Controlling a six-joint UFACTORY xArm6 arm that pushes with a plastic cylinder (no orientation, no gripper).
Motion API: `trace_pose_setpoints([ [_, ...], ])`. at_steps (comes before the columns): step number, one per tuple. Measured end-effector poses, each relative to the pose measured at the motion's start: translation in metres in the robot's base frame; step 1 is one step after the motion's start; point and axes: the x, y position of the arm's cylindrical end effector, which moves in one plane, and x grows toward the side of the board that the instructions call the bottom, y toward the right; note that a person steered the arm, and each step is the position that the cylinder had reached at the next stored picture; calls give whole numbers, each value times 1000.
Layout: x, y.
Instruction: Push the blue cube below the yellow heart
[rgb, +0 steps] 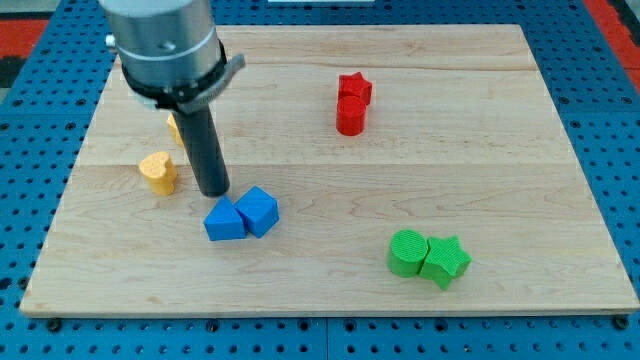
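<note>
The blue cube (259, 210) sits left of the board's centre, touching a blue triangular block (224, 221) on its left. The yellow heart (158, 172) lies further to the view's left, slightly higher. My tip (214, 192) is down on the board between the heart and the blue blocks, just above the blue triangular block and close to the cube's upper left. Another yellow block (175, 127) is mostly hidden behind the rod.
A red star (355, 88) and a red cylinder (350, 117) touch at the view's upper centre-right. A green cylinder (406, 252) and a green star (445, 260) touch at the lower right. The wooden board (500, 150) lies on a blue pegboard.
</note>
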Motion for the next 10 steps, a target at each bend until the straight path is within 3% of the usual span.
trace_pose_setpoints([
  [1,37,5],
  [2,36,-20],
  [3,-39,-7],
  [4,-28,66],
  [5,17,122],
  [6,31,86],
  [8,31,-51],
  [9,21,-70],
  [10,47,-117],
])
